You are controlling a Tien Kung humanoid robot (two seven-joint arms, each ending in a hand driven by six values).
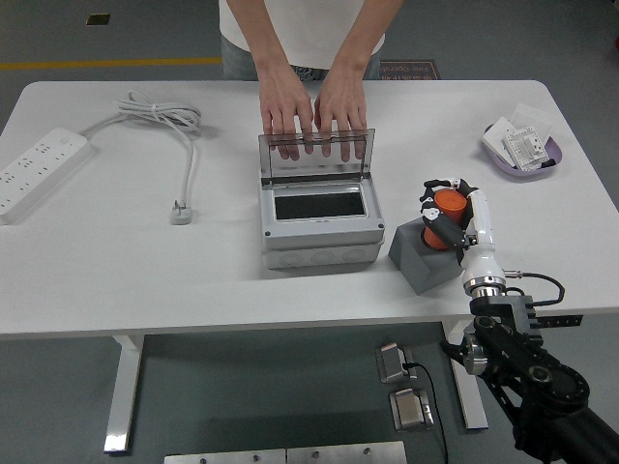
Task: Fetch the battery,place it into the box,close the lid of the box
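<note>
An orange cylindrical battery (pixel 444 210) stands in a grey holder block (pixel 423 259) to the right of the box. My right hand (pixel 443 205) is shut on the battery, its black fingers wrapped round it, and the battery looks slightly raised in the holder. The grey box (pixel 316 221) sits at the table's middle with its clear lid (pixel 315 156) standing upright at the back. A person at the far side rests both hands (pixel 311 108) on the back of the lid. My left arm is out of view.
A white power strip (pixel 37 172) lies at the far left, its cable and plug (pixel 181 213) running toward the box. A purple dish (pixel 522 150) with white packets sits at the back right. The table's near edge is just below the holder.
</note>
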